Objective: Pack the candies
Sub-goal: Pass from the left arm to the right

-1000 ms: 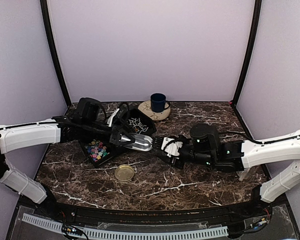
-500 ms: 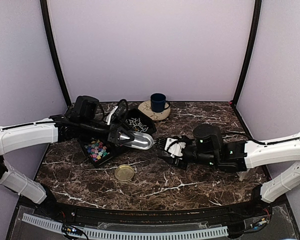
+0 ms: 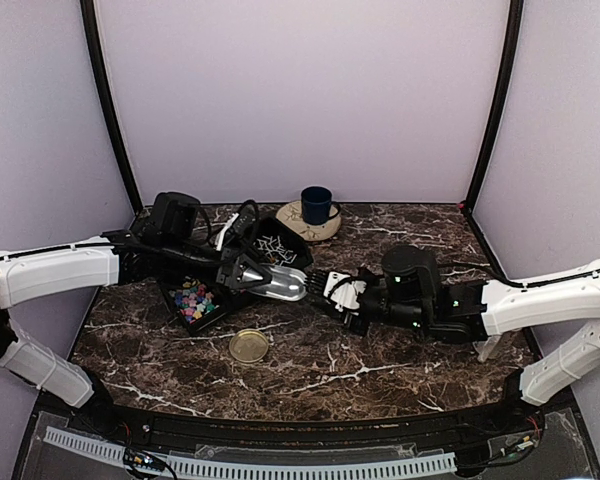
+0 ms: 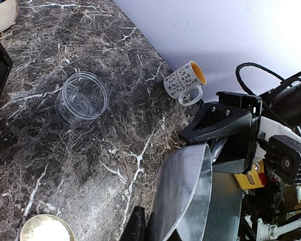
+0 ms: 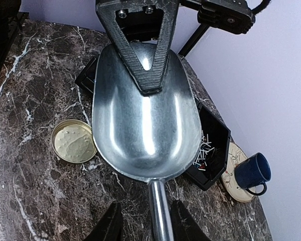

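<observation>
A silver metal scoop (image 3: 280, 284) hangs over the table's middle, and my left gripper (image 3: 248, 272) is shut on the rim of its bowl (image 5: 143, 120). My right gripper (image 5: 146, 221) straddles the scoop's handle (image 5: 159, 211). It is open, with a gap on each side of the handle. Multicoloured candies (image 3: 192, 299) lie in the near compartment of the black tray (image 3: 170, 296). Thin pale stick candies (image 5: 205, 150) fill the far compartment (image 3: 275, 247). The clear round jar (image 4: 82, 98) stands empty on the marble.
A gold lid (image 3: 249, 345) lies inner side up in front of the tray. A blue mug (image 3: 316, 204) sits on a pale saucer (image 3: 298, 222) at the back. A white patterned mug (image 4: 185, 83) stands near the wall beyond the jar.
My right gripper drew back a little, then came forward again round the scoop's handle, and its jaws have narrowed. The left gripper has kept its hold on the scoop.
</observation>
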